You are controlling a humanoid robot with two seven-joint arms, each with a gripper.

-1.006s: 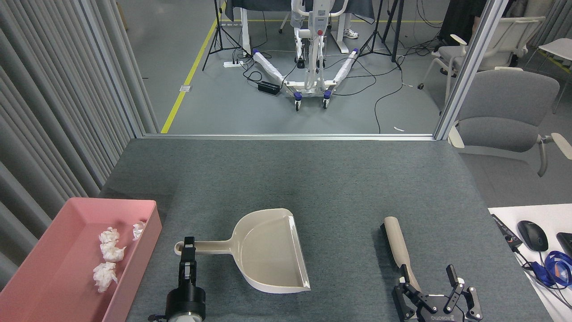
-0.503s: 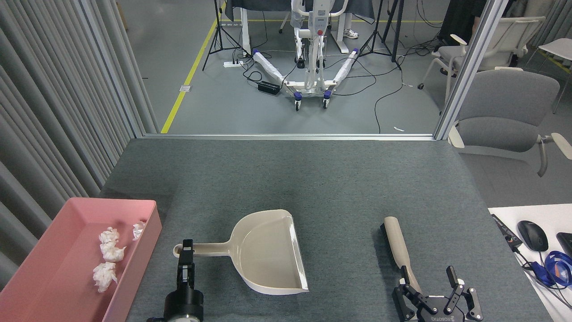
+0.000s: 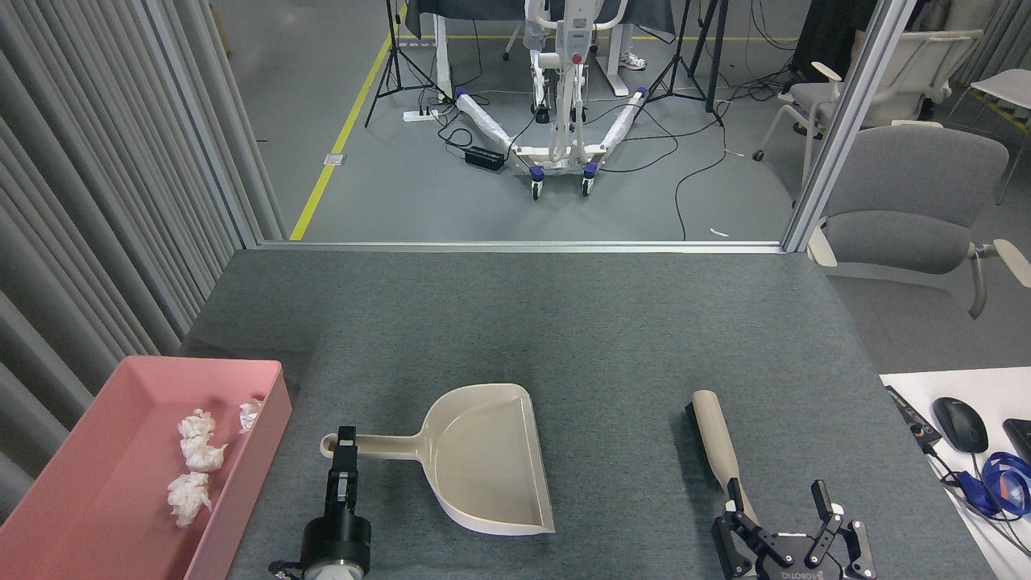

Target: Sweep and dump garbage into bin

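Garbage: four white tissue wads (image 3: 193,467) lie inside the bin, toward its far right part, one of them against the right wall.
Bin: pink tray (image 3: 89,515) at about 8 o'clock on the grey felt table (image 3: 564,322), running off the lower left edge of the view.
Dustpan: beige dustpan (image 3: 491,463) at about 6 o'clock, held off the table by the left gripper with nothing in it, mouth toward the lower right, handle pointing to 9 o'clock.
Left gripper: left gripper (image 3: 346,451) seen edge-on and dark, its tip at the end of the dustpan handle; the fingers have closed on it, I cannot tell how far apart they are.
Brush: beige-handled brush (image 3: 713,439) at about 4 o'clock, black bristles along its left side, handle end toward the near edge.
Right gripper: right gripper (image 3: 777,499) spread wide, holding nothing; its left finger stands just beside the near end of the brush handle. The body carries the word ROBOTIQ, seen upside down.
Side desk: white surface (image 3: 910,383) at 3 o'clock with a black mouse (image 3: 960,424) and a blue lanyard (image 3: 1007,483).
Beyond the table: a grey chair (image 3: 910,201) at 2 o'clock.
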